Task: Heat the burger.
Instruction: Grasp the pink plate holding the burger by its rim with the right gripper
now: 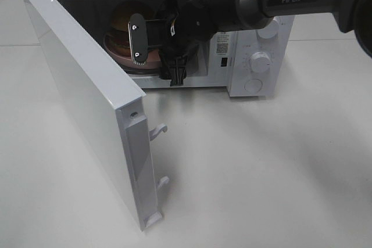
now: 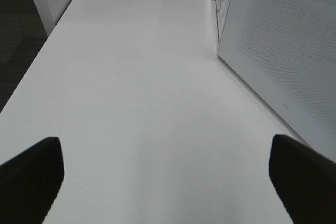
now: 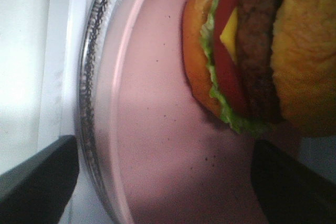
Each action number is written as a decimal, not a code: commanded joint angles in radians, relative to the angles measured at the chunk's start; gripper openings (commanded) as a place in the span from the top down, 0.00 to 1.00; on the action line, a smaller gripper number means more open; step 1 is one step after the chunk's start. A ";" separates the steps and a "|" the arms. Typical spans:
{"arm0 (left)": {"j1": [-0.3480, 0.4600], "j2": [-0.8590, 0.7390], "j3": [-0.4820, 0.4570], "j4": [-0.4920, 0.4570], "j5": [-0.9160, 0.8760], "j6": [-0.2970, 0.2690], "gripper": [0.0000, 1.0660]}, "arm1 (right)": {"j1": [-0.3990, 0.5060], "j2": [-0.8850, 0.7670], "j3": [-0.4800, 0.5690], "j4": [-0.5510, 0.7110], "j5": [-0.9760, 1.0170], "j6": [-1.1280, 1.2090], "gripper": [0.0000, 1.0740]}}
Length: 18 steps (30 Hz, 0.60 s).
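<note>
Burger [image 1: 124, 18] sits inside the microwave [image 1: 273, 45], on a pink plate [image 3: 157, 129]. It stands up tall, with its layers lying flat.

Closest of all is the white door [image 1: 81, 97]. It is swung wide open and looks smooth and hard. Beside its outer face, out over the bare white table [image 2: 131, 77], hangs the left pincer [image 2: 165, 182]. Its two dark fingers are spread wide and hold nothing. It is well away from the food.

Next comes the right pincer [image 3: 163, 182]. It has reached in through the open front and is low over the near part of the plate. Its fingers are spread wide too. Nothing is gripped between them, and they do not touch the bun. This is the arm close to the food.

Under the plate is a round glass tray [image 3: 89, 103] with a bumpy rim. The plate is smooth and round.

Straight ahead of the right pincer, deeper in, is the food itself. It has a shiny golden bun, frilly green leaf, red slices, a bit of yellow cheese and rough dark meat.

I think the arm must come straight back out, so the door can shut.
</note>
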 commanded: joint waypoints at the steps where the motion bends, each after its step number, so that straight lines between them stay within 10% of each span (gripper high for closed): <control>1: -0.002 -0.011 0.001 0.010 0.000 -0.012 0.08 | -0.003 0.017 -0.020 0.005 0.005 0.022 0.25; 18: -0.002 -0.011 0.001 0.016 0.000 -0.013 0.08 | -0.003 0.050 -0.023 0.054 0.034 0.024 0.46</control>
